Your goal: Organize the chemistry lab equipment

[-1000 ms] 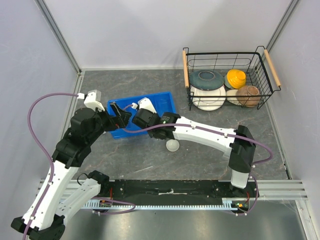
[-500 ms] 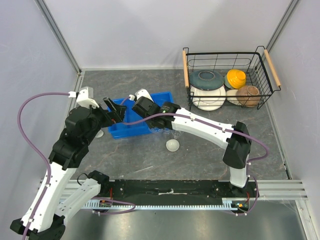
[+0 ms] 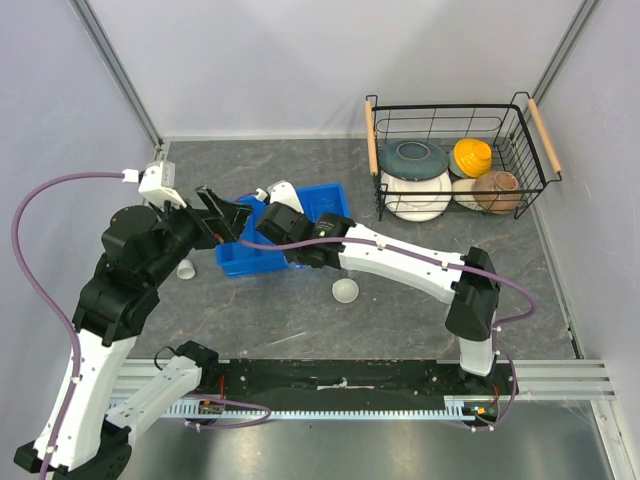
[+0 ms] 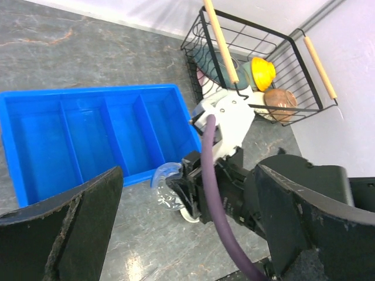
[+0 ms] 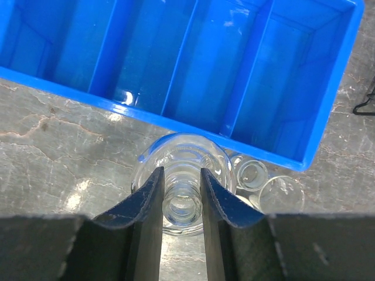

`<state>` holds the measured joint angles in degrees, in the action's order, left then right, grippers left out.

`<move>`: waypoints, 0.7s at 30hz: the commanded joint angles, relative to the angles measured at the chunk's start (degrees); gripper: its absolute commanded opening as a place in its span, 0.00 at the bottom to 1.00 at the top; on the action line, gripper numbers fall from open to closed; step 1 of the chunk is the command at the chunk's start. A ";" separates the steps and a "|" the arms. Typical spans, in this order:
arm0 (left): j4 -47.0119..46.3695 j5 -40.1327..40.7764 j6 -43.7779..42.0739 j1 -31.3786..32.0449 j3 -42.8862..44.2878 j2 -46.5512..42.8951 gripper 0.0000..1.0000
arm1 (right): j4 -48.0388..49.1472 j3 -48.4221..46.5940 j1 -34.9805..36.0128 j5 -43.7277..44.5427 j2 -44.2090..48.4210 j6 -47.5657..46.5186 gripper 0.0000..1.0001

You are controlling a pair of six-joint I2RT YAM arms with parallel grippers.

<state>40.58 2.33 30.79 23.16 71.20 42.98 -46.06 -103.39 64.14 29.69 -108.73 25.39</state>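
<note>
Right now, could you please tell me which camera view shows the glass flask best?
The right wrist view: the glass flask fills its centre, gripped by the right pincer beside the blue tray. The left wrist view shows only a sliver of glass under that arm; the top view hides it.

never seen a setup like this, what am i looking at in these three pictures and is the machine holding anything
These are two white robot arms bolted to the near edge of a grey table. The wide picture looks down from above. The other two come from a camera on each arm's wrist, so each shows that arm's own fingers. On the table are a blue divided tray, a wire basket of ceramic bowls, a white round dish and a tiny white cup. The right gripper is closed on the neck of a glass flask just in front of the tray, with two small beakers beside it. The left gripper is wide open and holds nothing.
</note>
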 commanded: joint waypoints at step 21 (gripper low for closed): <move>4.16 1.62 -4.24 -0.13 17.39 4.31 0.98 | -0.51 2.32 4.86 10.20 5.54 5.64 0.00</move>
<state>42.50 -0.08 30.00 23.16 85.76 48.40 -46.19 -101.32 68.95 34.24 -108.97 30.44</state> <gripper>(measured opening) 0.988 0.345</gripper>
